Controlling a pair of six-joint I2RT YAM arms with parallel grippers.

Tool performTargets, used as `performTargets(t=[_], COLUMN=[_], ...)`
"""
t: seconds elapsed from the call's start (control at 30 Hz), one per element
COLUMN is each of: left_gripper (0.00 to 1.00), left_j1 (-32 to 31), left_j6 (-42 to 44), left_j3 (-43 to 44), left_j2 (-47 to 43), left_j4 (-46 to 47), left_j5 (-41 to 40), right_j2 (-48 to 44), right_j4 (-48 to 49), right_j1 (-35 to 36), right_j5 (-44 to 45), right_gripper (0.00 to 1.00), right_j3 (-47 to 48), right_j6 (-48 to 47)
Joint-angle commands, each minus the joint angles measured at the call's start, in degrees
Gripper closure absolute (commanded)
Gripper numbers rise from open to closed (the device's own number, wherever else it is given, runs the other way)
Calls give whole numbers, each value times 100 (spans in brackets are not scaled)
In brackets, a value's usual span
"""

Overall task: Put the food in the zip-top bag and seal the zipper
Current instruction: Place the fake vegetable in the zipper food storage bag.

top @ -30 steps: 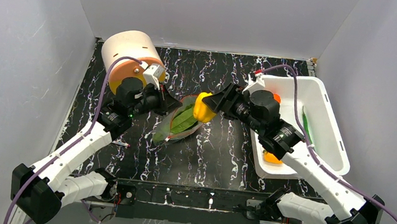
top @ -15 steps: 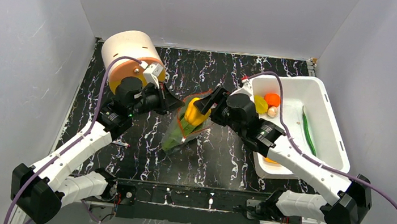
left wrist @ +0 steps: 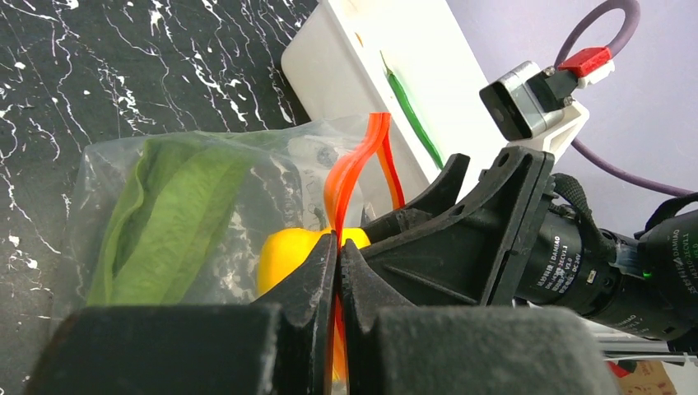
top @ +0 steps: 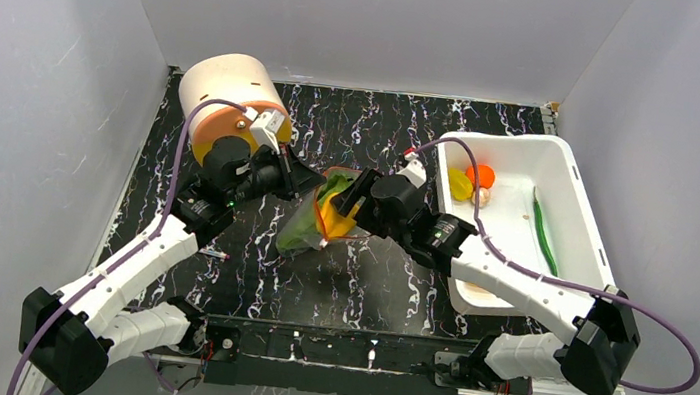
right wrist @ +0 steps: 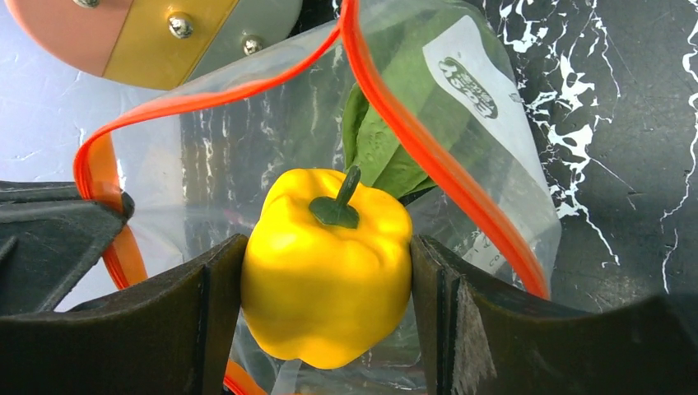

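Observation:
The clear zip-top bag lies mid-table with its mouth raised toward the back. My left gripper is shut on the red-orange zipper at the mouth's edge and holds it open. My right gripper has a yellow bell pepper between its fingers, and pepper and fingertips sit inside the bag's mouth. A green leaf lies deeper in the bag. More food sits in the white tub: an orange-red fruit, a yellow lemon piece and a long green pod.
A pale pink and orange cylinder stands at the back left, just behind the left gripper. The white tub fills the right side of the black marbled table. Grey walls close in on three sides.
My right gripper lowered the yellow pepper into the bag's open mouth. The left gripper kept its grip on the zipper and stayed put.

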Motion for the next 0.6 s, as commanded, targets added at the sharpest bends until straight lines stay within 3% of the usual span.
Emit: performTargets(t=[0.0, 0.13, 0.4, 0.57], left_gripper=[100, 100, 100, 100], left_j1=[-25, -26, -30, -30], left_j6=[18, 118, 374, 935], left_j3=[11, 16, -8, 231], left_j2=[-54, -38, -104, -67], left_j4=[305, 232, 27, -509], left_j5=[-60, -105, -240, -379], right_j2=[-101, -155, -392, -550], right_j4=[-40, -87, 171, -452], right_j1=[22, 19, 17, 9], right_j5=[206, 98, -449, -540], right_gripper=[32, 18, 19, 19], right_j3=[272, 360, 309, 697], right_j6=[-100, -354, -1184, -2535])
